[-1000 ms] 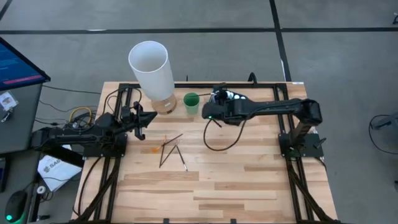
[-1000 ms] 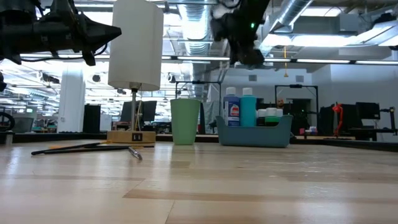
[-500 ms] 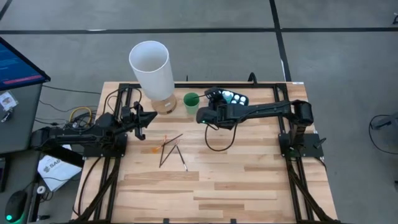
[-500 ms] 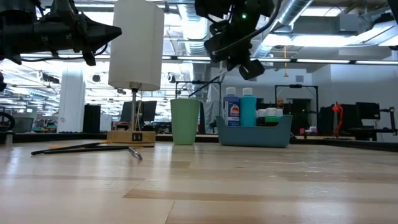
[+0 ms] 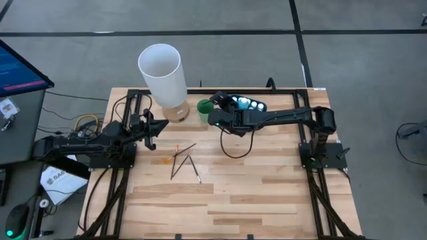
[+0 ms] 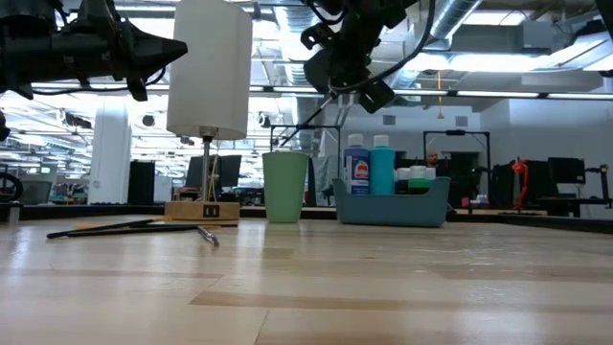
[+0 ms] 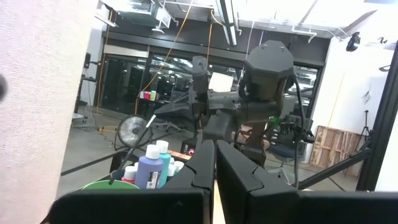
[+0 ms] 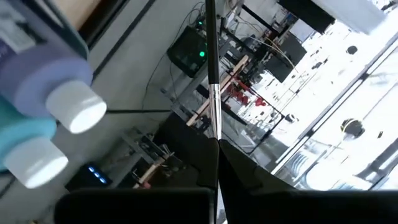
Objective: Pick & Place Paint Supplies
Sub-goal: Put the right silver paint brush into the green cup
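Note:
My right gripper (image 5: 215, 111) hangs above the table's far side, between the green cup (image 5: 205, 107) and the blue tray (image 5: 248, 105), shut on a thin dark brush (image 6: 305, 123). The brush slants down from the fingers toward the cup (image 6: 285, 187). White-capped bottles (image 6: 369, 165) stand upright in the tray (image 6: 393, 205). Several more brushes (image 5: 183, 161) lie flat on the table's middle. My left gripper (image 5: 162, 127) waits, shut, in the air over the table's left side, pointing right. My right gripper pinches the brush between its two fingers, close to the metal ferrule (image 8: 214, 102). The brush is lifted clear and sticks out past the fingertips, at a steep angle to the fingers. In the low view its free end (image 6: 278, 146) points down and left, just above the cup's rim.
A tall lamp with a white shade (image 5: 161, 72) stands on a wooden base (image 5: 177, 113) just left of the cup. Black frame rails (image 5: 313, 193) run along the table's left and right sides. Bare wood (image 5: 253, 193) fills the near half.
My right gripper has moved from above the blue tray toward the table's left, up to the green cup, and has tipped from pointing down to slanting. The brush went with it, its free end now near the cup's rim.

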